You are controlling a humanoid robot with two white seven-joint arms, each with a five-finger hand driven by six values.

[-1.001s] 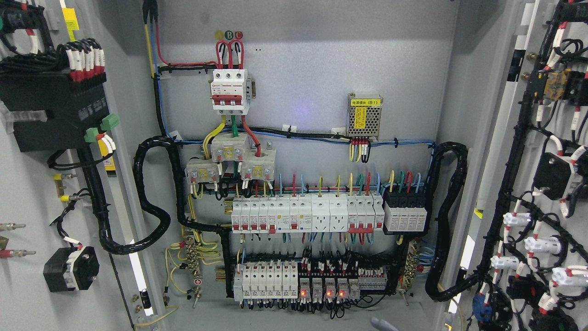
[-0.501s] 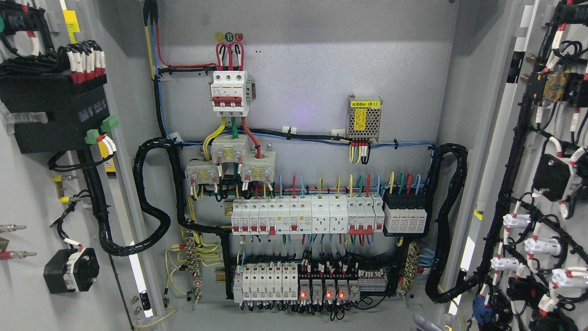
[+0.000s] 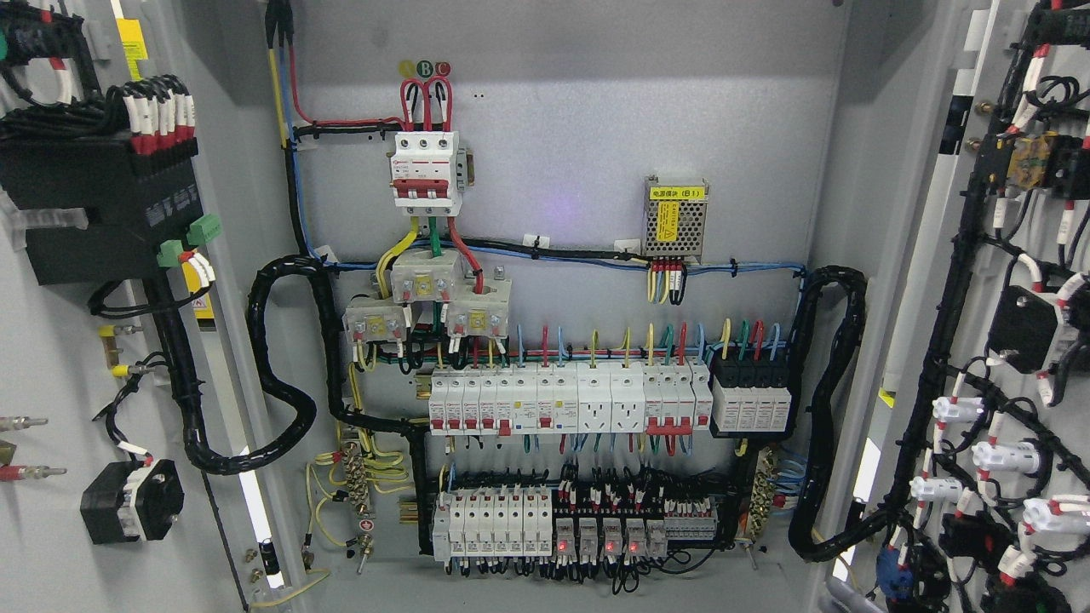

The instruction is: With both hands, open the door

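Doors: standing swung wide on both sides, left door [image 3: 51, 579] at the left edge, right door [image 3: 937, 213] at the right edge, showing the whole cabinet [image 3: 579, 128] inside. Judging the opening as done or almost done.

Hands: seeing only a small grey sliver [image 3: 841, 596] at the bottom edge, just beside the lower corner of the right door, possibly being the right hand. Not being able to tell if open, closed or holding something. Not seeing the left hand at all.

Going wrong from here, as a judgement:
- Pushing a door further past its limit, and so straining the hinges or pulling tight the black loom [image 3: 830, 400] running from cabinet to door.
- Lifting the grey part upward without looking, and so catching loose wires at the door's lower corner or knocking the breakers [image 3: 528, 400].
- Touching the relays [image 3: 596, 536], which are glowing red and therefore probably carrying power.
- Letting a door go too early, and so having it swing back inward.

Keeping both arms low and clear of the wiring seeming the safest.
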